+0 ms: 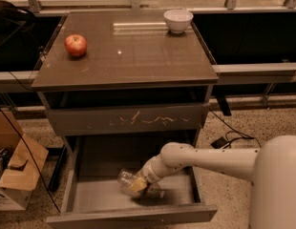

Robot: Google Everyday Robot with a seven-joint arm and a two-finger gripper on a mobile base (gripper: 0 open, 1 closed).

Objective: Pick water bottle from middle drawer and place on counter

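Gripper [137,185] low in drawer [90,197], over bottle [124,178]; bottle pokes out at 10 and 4 o'clock; can't tell grip.

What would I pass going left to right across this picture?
A cardboard box → apple → gripper, down in the open drawer at the bottle → bowl → robot's white body.

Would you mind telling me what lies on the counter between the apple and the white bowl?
Nothing; the camera view shows bare counter between the apple and the white bowl. The pincer is down in the middle drawer, at the water bottle.
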